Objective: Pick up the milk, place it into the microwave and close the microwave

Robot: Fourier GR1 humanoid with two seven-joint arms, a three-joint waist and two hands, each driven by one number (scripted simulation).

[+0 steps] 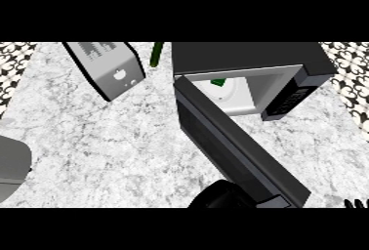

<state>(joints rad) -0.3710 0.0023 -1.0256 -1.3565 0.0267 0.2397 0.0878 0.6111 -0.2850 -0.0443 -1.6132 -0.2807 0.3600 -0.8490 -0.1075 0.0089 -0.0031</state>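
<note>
The microwave (245, 56) stands at the back right. Its dark door (231, 141) is swung wide open toward me, hinged at its left. Inside, on the pale floor of the cavity, rests the white milk carton (225, 89) with a green mark; no hand touches it. My left hand (223, 196) is a black shape at the bottom middle, right at the door's free end on its outer side. How its fingers sit does not show. Only the straight fingertips of my right hand (355, 204) poke up at the bottom right corner, away from the door.
A silver slab-shaped appliance (108, 68) lies tilted at the back left, with a thin green object (156, 53) between it and the microwave. A grey rounded shape (13, 166) fills the left edge. Marbled counter (108, 146) spreads left of the door.
</note>
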